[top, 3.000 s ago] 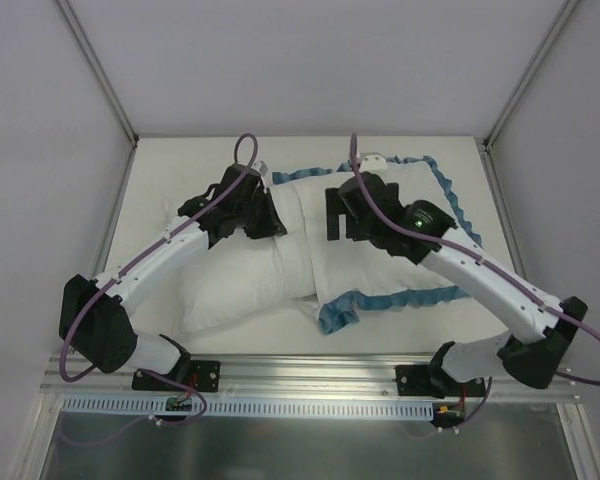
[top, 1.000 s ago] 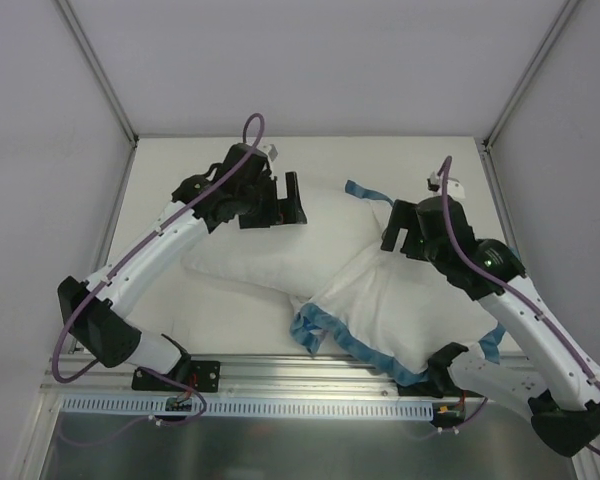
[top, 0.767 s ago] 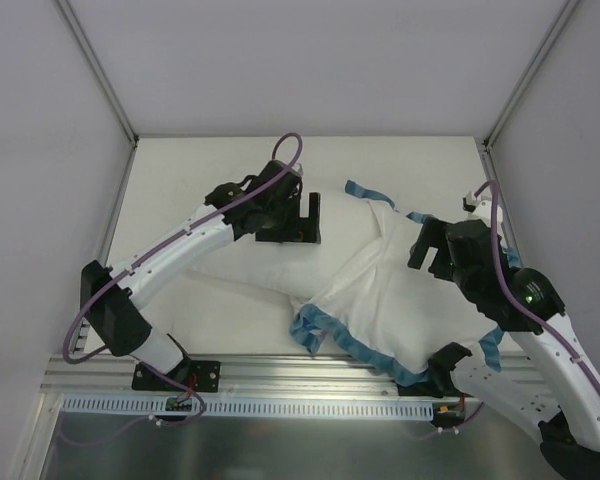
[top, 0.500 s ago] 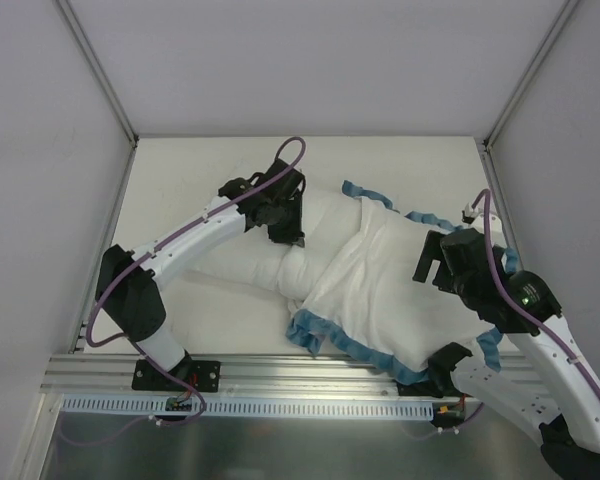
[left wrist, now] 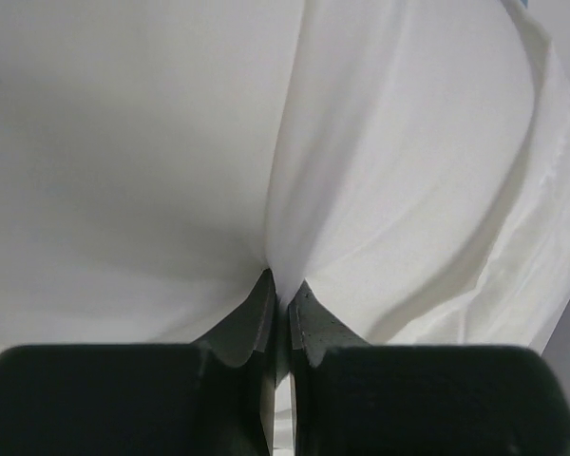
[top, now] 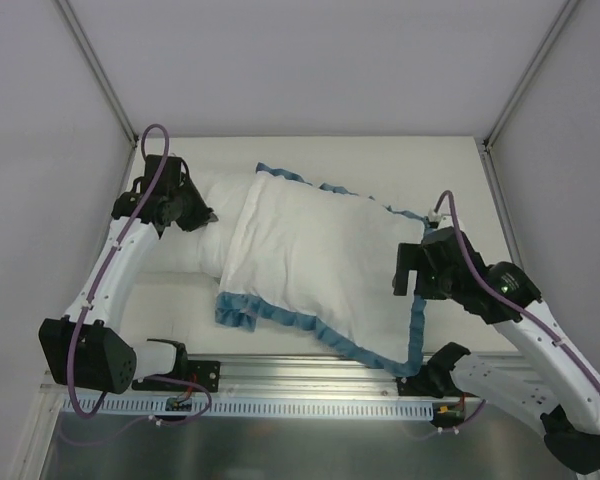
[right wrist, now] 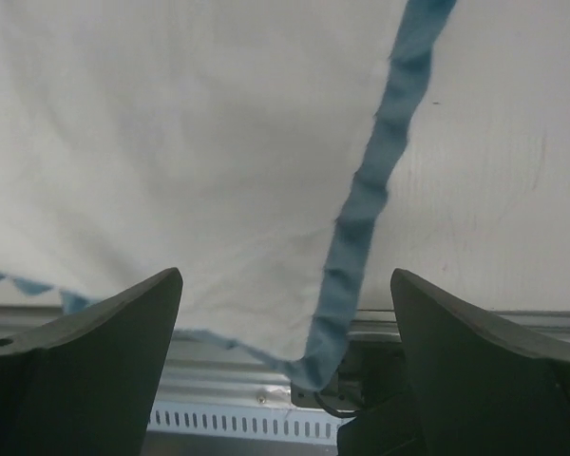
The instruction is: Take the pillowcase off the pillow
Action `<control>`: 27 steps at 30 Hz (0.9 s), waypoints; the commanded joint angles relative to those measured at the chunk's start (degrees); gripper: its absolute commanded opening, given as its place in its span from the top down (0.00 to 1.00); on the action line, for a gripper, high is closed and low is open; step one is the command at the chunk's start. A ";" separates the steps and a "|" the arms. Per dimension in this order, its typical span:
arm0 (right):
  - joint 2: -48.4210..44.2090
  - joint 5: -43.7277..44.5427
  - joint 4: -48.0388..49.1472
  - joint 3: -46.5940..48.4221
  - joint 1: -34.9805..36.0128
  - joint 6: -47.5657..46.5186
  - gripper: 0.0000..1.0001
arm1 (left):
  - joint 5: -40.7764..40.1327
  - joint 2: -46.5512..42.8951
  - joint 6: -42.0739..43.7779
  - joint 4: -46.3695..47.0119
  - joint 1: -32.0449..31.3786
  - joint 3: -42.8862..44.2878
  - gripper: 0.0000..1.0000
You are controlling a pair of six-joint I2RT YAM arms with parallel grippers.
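Top external view: the left gripper (top: 202,213), over the middle half a second ago, has swung to the far left of the table (top: 310,155). Its jaws are pinched tight on a fold of the pillow (top: 202,248), which sticks out past the left edge of the pillowcase (top: 320,255). The pillowcase, white inside outward, now lies flatter across the middle. The right gripper (top: 408,272) hovers over its right corner, jaws wide apart and empty.

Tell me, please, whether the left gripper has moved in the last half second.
Yes. The left gripper has shifted left, toward the table's left side.
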 commanded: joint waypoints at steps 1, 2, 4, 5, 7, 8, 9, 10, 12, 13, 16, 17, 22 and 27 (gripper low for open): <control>1.48 -10.92 6.17 -1.20 6.05 -4.04 0.04 | 2.78 -0.79 -1.29 0.40 -0.82 -0.72 1.00; 2.27 -10.33 8.35 -1.55 9.11 -4.13 0.04 | 2.87 -0.36 -1.37 0.49 -0.73 -0.81 1.00; 5.34 -9.45 12.13 -3.13 19.39 -4.74 0.04 | 2.88 -0.09 -1.37 0.75 -0.82 -0.72 1.00; 6.74 -8.14 13.03 -3.75 22.82 -4.84 0.04 | 2.96 0.17 -1.37 0.75 -0.82 -0.64 1.00; 11.38 -5.68 14.09 -5.24 30.40 -4.14 0.04 | 3.14 0.35 -1.11 0.84 -0.82 -0.11 1.00; 13.07 -4.10 14.26 -5.68 31.72 -3.87 0.04 | 3.31 0.70 -0.85 0.84 -0.82 0.15 1.00; 14.57 -3.47 14.61 -6.82 32.95 -3.87 0.04 | 3.32 0.79 -0.76 0.84 -0.82 0.50 1.00; 17.54 -2.08 14.96 -7.26 33.14 -3.35 0.04 | 3.32 0.88 -0.58 0.93 -0.82 0.77 1.00; 20.37 0.83 16.45 -8.49 33.14 -3.61 0.04 | 3.67 1.32 -0.49 0.75 -0.82 1.29 1.00; 23.43 1.97 17.59 -8.76 33.14 -3.69 0.04 | 3.75 1.41 -0.50 0.75 -0.82 1.47 1.00; 28.80 4.44 20.75 -8.24 32.70 -4.75 0.03 | 4.02 1.49 -0.50 0.84 -0.73 2.00 1.00; 32.30 3.83 21.90 -8.23 31.22 -4.92 0.01 | 4.11 1.84 -0.41 0.75 -0.82 2.44 1.00; 36.91 3.37 27.09 -10.86 27.08 -3.35 0.69 | 4.63 2.20 -0.15 0.75 -0.30 3.93 1.00; 26.05 6.72 23.77 -14.82 21.02 -0.01 0.99 | 4.02 2.98 1.79 -0.39 3.48 10.16 1.00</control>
